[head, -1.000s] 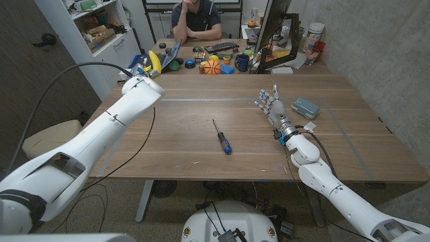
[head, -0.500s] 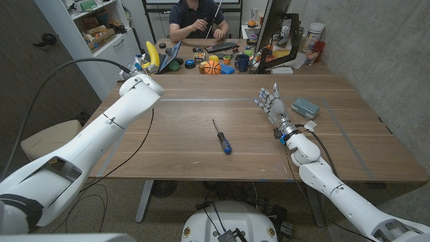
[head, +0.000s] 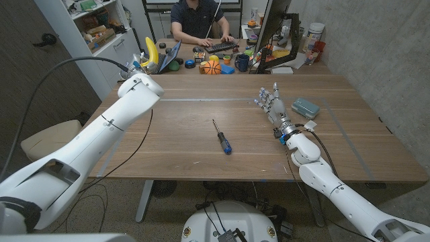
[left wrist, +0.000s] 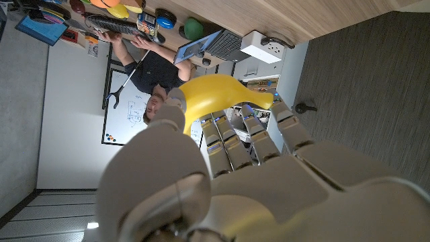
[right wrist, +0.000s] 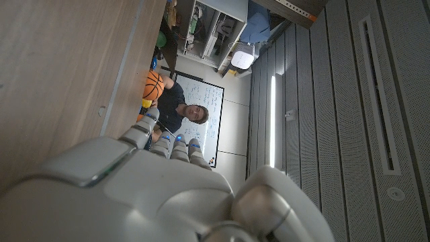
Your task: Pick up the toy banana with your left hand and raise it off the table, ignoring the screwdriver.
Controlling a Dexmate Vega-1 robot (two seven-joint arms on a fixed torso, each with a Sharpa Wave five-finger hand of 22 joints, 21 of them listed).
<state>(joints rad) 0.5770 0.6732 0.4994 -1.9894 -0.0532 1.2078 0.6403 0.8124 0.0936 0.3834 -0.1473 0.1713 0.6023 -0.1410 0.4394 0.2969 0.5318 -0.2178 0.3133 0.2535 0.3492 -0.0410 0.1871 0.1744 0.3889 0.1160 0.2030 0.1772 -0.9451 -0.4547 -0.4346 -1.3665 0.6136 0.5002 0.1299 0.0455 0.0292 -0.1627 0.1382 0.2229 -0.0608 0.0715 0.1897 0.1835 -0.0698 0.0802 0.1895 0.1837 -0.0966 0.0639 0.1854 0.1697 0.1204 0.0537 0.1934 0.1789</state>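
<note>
The left hand (left wrist: 222,175) grips the toy banana (head: 152,53) at upper left of the head view, clear above the table (head: 181,144). The screwdriver (head: 221,137) lies untouched at centre. The right hand (head: 270,103) holds nothing, fingers extended, standing idle at right.

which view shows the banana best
The left wrist view: the banana shows large and close, held in the left hand. The head view shows it small and far off, above the table's far left corner. I can't make it out in the right wrist view.
</note>
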